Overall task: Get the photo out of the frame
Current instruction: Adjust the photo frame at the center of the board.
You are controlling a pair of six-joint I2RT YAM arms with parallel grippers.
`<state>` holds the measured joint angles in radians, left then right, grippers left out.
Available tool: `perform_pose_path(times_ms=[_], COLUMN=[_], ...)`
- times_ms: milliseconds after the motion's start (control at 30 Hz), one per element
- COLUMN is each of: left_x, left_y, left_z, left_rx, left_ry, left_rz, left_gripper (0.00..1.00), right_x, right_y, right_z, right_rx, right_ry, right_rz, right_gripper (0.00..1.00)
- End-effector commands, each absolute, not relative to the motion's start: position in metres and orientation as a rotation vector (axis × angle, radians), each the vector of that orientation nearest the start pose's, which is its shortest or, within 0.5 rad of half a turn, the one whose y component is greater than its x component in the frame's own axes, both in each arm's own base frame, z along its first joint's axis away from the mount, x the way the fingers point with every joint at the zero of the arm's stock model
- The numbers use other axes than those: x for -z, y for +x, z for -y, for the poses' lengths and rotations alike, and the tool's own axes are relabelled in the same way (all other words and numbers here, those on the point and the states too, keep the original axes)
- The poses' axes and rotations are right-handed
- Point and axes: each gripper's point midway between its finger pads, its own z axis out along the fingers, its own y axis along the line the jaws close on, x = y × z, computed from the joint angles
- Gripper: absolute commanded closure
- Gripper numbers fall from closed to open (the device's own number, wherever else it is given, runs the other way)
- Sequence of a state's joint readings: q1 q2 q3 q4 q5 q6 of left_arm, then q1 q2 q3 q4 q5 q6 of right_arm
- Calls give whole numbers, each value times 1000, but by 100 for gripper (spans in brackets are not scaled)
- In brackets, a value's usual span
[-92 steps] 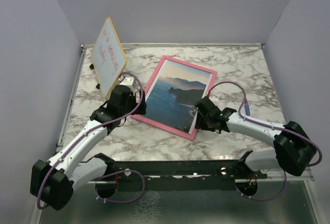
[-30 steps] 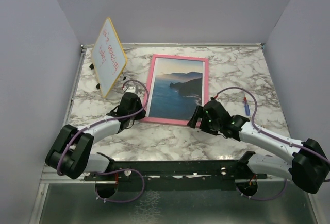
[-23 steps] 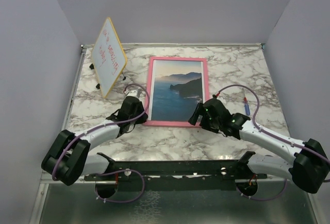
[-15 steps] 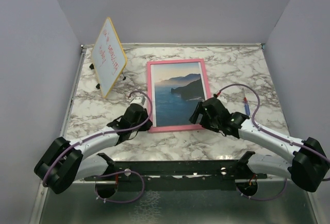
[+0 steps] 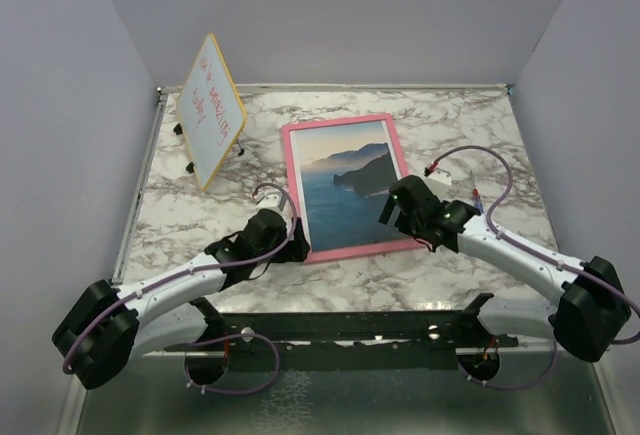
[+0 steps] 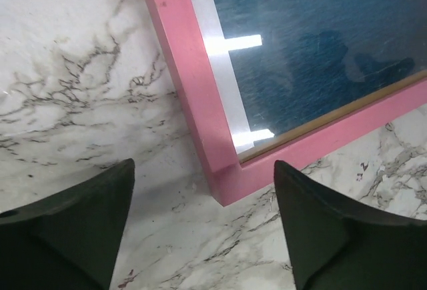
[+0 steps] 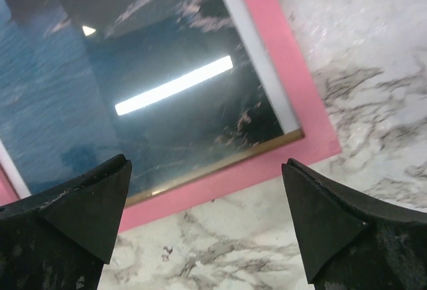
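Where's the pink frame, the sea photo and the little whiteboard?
pink frame (image 6: 193, 83): left wrist view, on the long pink side strip.
sea photo (image 5: 345, 195): top view, on the blue water.
whiteboard (image 5: 212, 110): top view, on the middle of its white face.

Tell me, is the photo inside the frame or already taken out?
Inside. The photo lies face up, enclosed on all sides by the pink frame; light reflections show it sits under a glossy cover.
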<state>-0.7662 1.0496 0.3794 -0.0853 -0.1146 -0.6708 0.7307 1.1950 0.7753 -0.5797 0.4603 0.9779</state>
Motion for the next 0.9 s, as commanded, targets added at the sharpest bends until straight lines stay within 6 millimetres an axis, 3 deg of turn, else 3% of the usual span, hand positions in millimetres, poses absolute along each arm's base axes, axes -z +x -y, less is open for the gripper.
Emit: perform_pose_path(times_ms=[0, 67, 233, 333, 567, 867], left_x=[-66, -65, -60, -64, -49, -36], left_y=[220, 227, 249, 258, 268, 269], left_z=[190, 192, 191, 193, 182, 194], left_rx=[466, 432, 295, 281, 187, 240], left_ry=[27, 41, 29, 18, -36, -20], left_rz=[-2321, -2325, -2364, -2352, -2387, -2424], left_gripper=[6, 1, 1, 2, 27, 40], right_x=[-92, -86, -81, -77, -68, -68], right_y=[259, 268, 279, 276, 260, 244], right_z=[-116, -116, -129, -131, -127, -126], right_rx=[-3, -87, -249, -260, -251, -309], right_ry=[498, 503, 491, 500, 546, 592], right_rz=[-2386, -2419, -2445, -2468, -2506, -2506], right_gripper=[0, 0, 0, 0, 1, 4])
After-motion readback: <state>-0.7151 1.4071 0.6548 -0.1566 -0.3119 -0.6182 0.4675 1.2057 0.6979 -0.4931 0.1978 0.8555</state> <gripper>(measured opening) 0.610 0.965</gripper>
